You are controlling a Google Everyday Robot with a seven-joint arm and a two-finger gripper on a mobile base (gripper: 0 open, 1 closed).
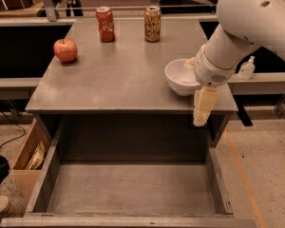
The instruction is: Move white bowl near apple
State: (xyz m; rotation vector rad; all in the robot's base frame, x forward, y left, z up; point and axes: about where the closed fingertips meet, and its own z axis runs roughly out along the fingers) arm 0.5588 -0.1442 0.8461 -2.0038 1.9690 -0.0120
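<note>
Here the gripper (pixel 200 103) hangs at the right rim of the white bowl (pixel 178 77), by the table (pixel 123 75) front; it is wide open and holds nothing. The apple (pixel 65 50) sits well apart, back left

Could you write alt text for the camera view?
A robot arm's pincer hangs by the white bowl at the table's right edge. An apple sits far left, a red can and a gold can at the back, an open drawer below.

Dim warm light; claw (pixel 200 119) pale beside white bowl (pixel 179 76).
</note>
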